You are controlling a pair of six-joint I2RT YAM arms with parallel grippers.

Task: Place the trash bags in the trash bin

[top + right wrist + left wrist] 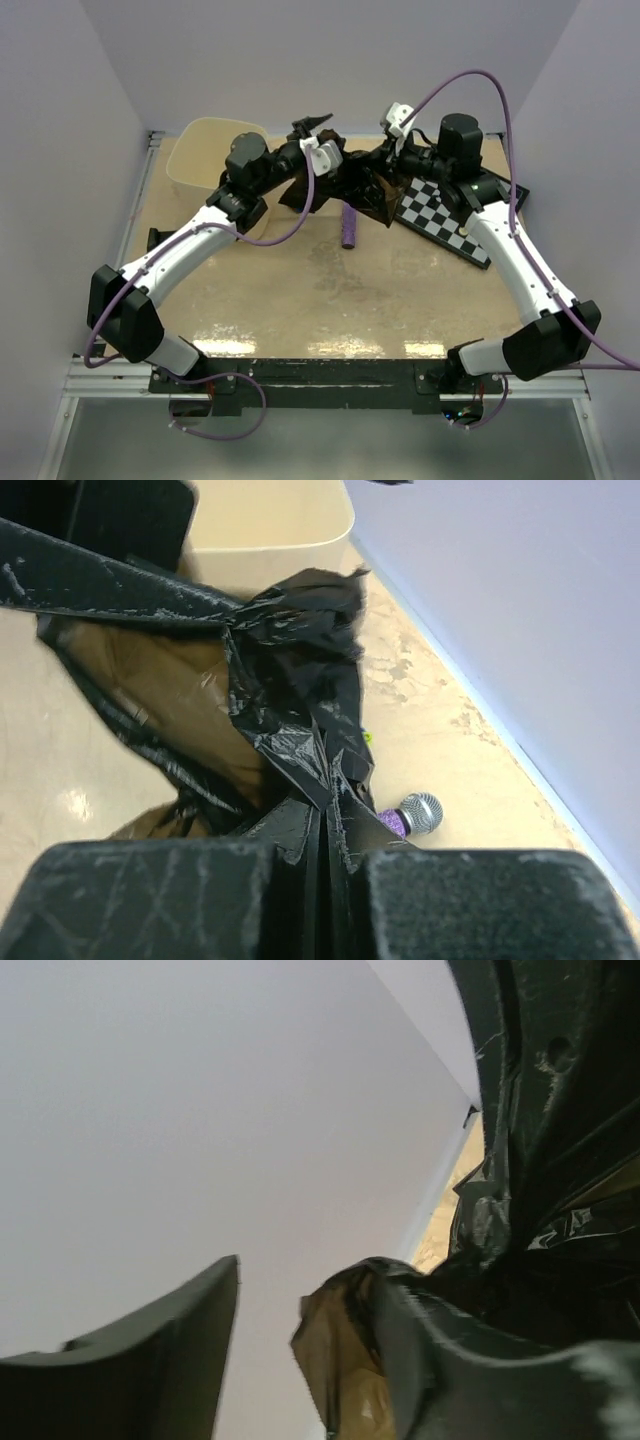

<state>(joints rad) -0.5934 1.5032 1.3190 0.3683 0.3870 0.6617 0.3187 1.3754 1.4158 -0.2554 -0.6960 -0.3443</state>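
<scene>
The trash bag is a dark, glossy, crinkled film hanging between the two grippers above the table's far middle. My right gripper is shut on a gathered fold of the bag, the jaws pressed tight on the film. My left gripper is open and tilted up toward the back wall; its jaws stand apart, with a brownish flap of bag draped over the right finger. The cream trash bin stands at the far left, just beyond the bag.
A purple glittery microphone lies on the table under the bag, its silver head visible. A black-and-white chequered board lies at the right under the right arm. Walls close in the table at the back and sides.
</scene>
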